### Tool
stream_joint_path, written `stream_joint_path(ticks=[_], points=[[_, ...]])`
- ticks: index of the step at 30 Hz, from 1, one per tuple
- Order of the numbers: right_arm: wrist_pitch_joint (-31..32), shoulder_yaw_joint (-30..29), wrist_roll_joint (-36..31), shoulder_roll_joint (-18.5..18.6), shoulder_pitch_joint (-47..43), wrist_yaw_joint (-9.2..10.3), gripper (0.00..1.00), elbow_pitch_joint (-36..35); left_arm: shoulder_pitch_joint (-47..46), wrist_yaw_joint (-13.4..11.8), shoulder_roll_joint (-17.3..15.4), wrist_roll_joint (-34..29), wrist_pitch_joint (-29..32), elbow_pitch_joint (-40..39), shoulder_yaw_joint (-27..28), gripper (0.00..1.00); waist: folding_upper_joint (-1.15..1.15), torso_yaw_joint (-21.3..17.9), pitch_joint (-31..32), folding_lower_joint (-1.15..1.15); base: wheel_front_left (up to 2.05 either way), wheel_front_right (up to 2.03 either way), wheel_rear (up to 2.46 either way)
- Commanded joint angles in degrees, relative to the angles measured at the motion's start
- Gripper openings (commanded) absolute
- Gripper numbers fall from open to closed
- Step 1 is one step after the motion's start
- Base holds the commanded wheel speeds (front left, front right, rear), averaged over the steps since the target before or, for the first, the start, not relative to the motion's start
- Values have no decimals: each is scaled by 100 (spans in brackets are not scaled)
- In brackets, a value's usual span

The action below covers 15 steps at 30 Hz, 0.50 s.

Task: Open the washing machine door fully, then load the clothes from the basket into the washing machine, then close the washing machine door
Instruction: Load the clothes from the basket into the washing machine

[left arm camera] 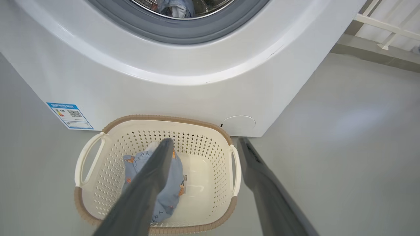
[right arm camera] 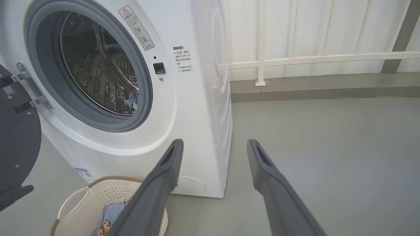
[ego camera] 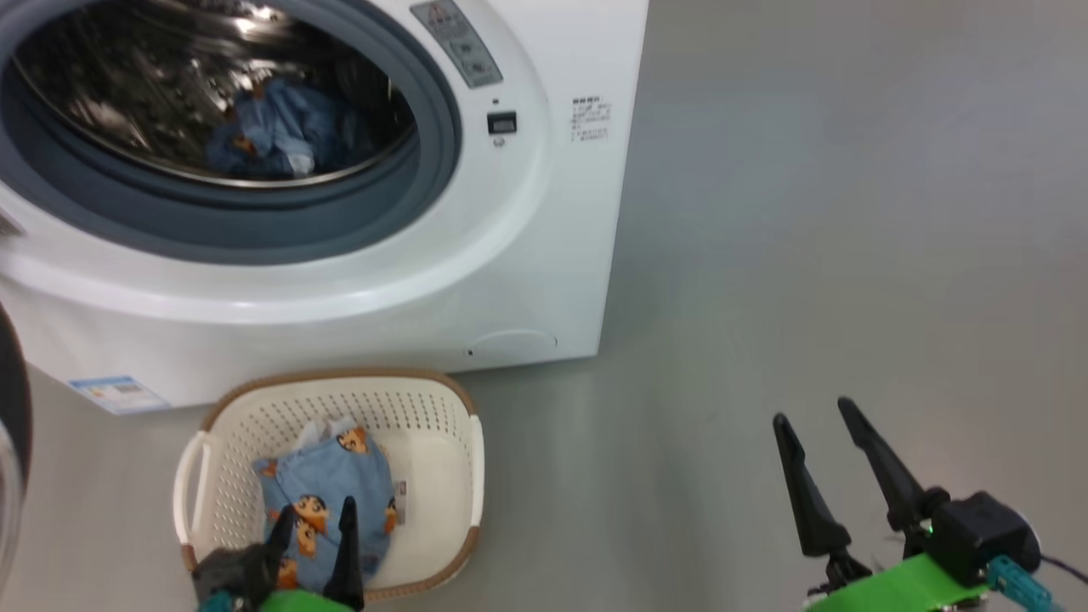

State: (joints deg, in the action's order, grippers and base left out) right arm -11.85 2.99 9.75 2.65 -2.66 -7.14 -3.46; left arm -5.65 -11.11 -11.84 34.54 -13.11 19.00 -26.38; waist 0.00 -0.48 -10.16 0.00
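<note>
One bundle of clothes (ego camera: 327, 476) lies in the basket (ego camera: 425, 395), just ahead of and below the left fingers (ego camera: 346, 544), which stand apart; its long side runs along them. The right fingers (ego camera: 807, 493), apart too, hang well aside, so the left pair is nearer.

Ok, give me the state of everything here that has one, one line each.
washing machine door: open, swung out left.
washing machine: drum exposed, blue clothes inside.
basket: upright, holding one printed blue garment.
left pincer: open, above the basket.
right pincer: open, empty, over the floor.
</note>
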Motion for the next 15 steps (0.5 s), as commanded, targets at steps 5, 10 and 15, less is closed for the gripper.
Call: stream_joint_path(ticks=[5, 10, 15], points=[[-45, 205, 56, 85, 403, -35, 100, -222, -847, 344, 217, 174, -24, 999, 142, 100, 0, -98, -750, 0, 0, 0, 0], [-95, 245, 156, 211, 702, -35, 100, -263, -1718, 639, 444, 291, 11, 2249, 161, 100, 0, -170, -1387, 0, 0, 0, 0], [-176, 267, 263, 296, 1035, -35, 100, -284, -2596, 850, 520, 273, 98, 3325, 118, 100, 0, -296, -2036, 0, 0, 0, 0]])
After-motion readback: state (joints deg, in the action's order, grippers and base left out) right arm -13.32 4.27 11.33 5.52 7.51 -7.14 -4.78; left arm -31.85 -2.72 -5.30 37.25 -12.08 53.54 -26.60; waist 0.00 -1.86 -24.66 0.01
